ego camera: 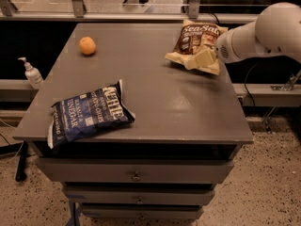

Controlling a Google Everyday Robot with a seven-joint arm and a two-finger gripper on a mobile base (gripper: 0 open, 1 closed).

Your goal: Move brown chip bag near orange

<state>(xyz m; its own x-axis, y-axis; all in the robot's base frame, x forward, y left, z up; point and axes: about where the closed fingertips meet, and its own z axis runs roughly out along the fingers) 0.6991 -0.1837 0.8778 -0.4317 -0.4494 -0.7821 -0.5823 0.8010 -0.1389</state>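
Observation:
The brown chip bag [194, 40], dark brown with cream edges and "Sea Salt" lettering, lies flat at the far right of the grey table top [160, 86]. The orange [87, 45] sits at the far left of the table, well apart from the bag. My gripper [201, 59] reaches in from the right on a white arm [263, 34]. It sits low over the bag's front right part and covers some of it.
A dark blue Kettle chip bag [88, 113] lies at the front left of the table, overhanging the edge a little. A soap dispenser [32, 73] stands on a ledge left of the table. Drawers [136, 175] sit below the top. A rail runs behind.

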